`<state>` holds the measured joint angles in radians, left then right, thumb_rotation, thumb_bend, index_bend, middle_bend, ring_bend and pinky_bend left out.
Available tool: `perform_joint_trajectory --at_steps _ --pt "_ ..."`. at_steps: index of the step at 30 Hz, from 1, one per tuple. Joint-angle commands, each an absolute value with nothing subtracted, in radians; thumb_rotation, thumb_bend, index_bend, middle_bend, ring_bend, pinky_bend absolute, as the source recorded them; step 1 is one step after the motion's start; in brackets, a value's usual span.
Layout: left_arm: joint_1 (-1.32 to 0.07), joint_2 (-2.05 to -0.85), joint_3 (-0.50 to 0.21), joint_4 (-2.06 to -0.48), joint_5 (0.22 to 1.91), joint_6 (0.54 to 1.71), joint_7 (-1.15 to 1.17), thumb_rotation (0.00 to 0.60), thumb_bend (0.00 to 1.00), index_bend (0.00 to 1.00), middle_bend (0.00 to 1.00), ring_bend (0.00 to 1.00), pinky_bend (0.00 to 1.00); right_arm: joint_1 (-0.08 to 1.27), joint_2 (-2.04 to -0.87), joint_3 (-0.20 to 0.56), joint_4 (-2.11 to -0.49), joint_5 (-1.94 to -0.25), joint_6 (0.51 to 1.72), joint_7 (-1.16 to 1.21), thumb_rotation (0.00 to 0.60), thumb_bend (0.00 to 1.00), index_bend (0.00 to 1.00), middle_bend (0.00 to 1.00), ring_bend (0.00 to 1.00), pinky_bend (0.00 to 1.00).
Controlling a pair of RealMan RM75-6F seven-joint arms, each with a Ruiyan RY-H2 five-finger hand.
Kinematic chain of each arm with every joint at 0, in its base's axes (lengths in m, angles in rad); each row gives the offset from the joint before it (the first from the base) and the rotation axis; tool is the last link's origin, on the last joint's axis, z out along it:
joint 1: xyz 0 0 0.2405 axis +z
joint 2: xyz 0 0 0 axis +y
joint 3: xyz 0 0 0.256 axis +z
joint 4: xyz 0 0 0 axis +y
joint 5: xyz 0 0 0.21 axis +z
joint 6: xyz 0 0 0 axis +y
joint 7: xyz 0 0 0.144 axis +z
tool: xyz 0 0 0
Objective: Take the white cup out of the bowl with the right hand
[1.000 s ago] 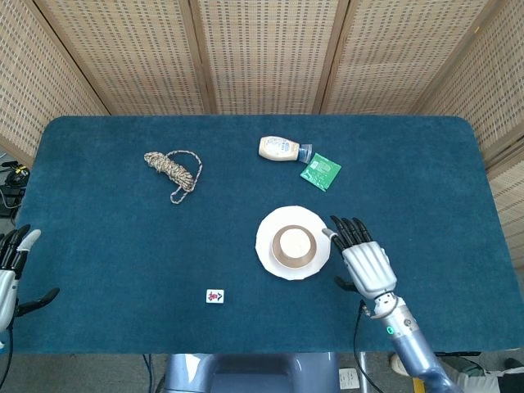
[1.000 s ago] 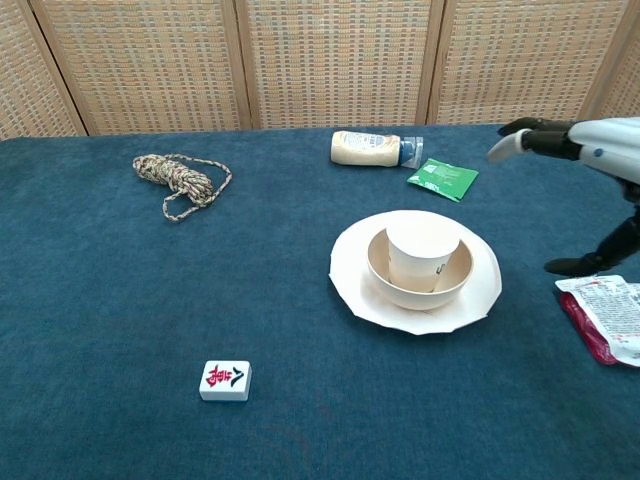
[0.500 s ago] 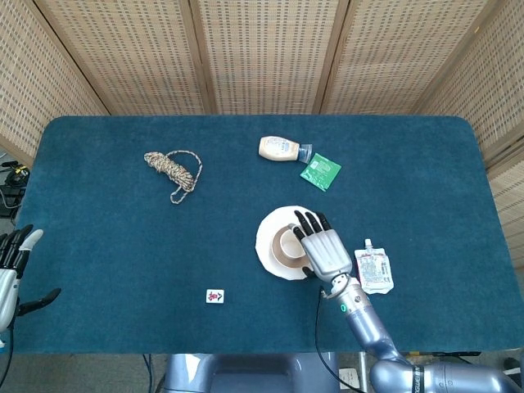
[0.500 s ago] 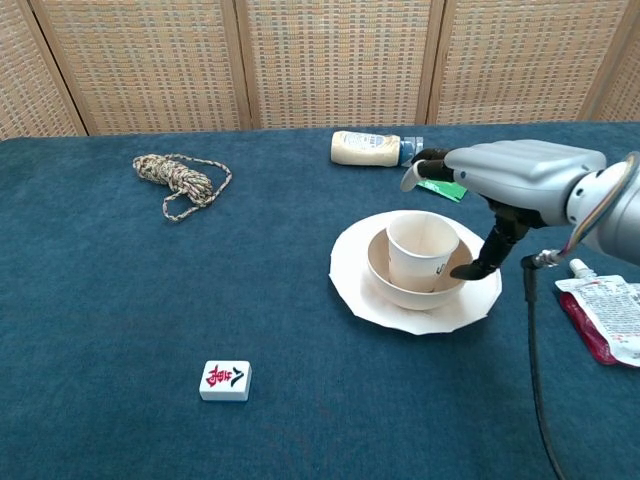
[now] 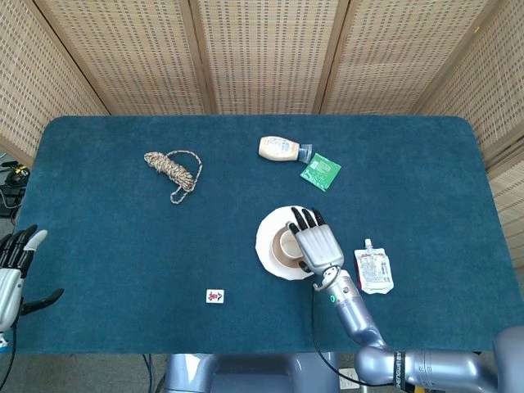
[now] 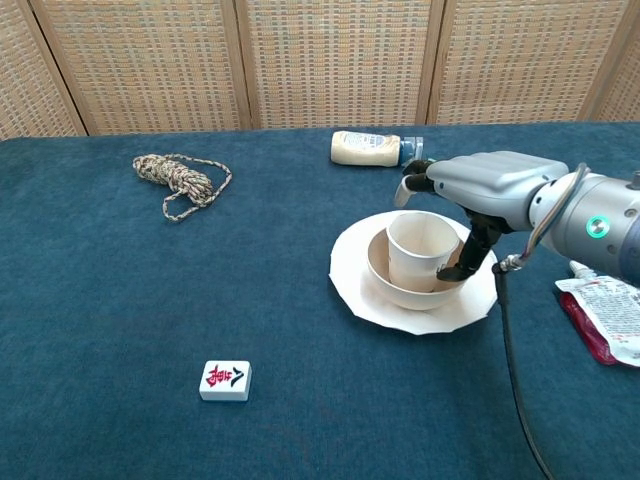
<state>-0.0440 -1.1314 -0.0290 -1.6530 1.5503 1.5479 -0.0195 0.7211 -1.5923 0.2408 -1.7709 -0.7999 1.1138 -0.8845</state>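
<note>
The white cup [image 6: 421, 250] stands upright inside a cream bowl [image 6: 397, 284], which sits on a white plate [image 6: 349, 287] right of the table's centre. My right hand [image 6: 487, 182] hovers over the cup's right side. Its fingers [image 6: 415, 176] stretch out flat above the rim, and the thumb [image 6: 466, 260] hangs down beside the cup's right wall; I cannot tell if it touches. In the head view the right hand [image 5: 316, 244] covers the right half of the plate [image 5: 264, 244] and part of the cup [image 5: 287, 243]. My left hand [image 5: 11, 268] is empty with fingers spread, off the table's front left.
A coiled rope [image 6: 180, 178] lies at the back left. A mayonnaise bottle [image 6: 370, 148] lies on its side behind the plate, with a green packet [image 5: 320, 171] beside it. A red and white pouch [image 6: 604, 318] lies right of the plate, a mahjong tile [image 6: 226, 380] at the front.
My right hand has swung left from beside the plate to above the cup, its thumb now down at the cup's right side. The pouch has come into sight. The cup has not moved.
</note>
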Motion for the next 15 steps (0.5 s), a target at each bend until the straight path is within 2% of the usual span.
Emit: perform_joint_trajectory --at_steps 1,9,15 --pt "-0.044 -1.132 -0.029 -1.654 1.550 1.548 -0.018 0.600 0.02 0.00 0.00 0.00 0.00 0.731 -1.601 0.237 -1.757 -0.788 1.114 -0.878 0.600 0.40 0.23 0.00 0.00 0.04" --pt "-0.046 -1.135 -0.026 -1.654 1.555 1.546 -0.012 0.600 0.02 0.00 0.00 0.00 0.00 0.759 -1.640 0.221 -1.727 -0.812 1.155 -0.874 0.600 0.40 0.39 0.05 0.00 0.08" --pt "-0.045 -1.133 -0.026 -1.655 1.555 1.549 -0.017 0.600 0.02 0.00 0.00 0.00 0.00 0.777 -1.627 0.237 -1.775 -0.829 1.209 -0.897 0.600 0.40 0.43 0.07 0.00 0.09"
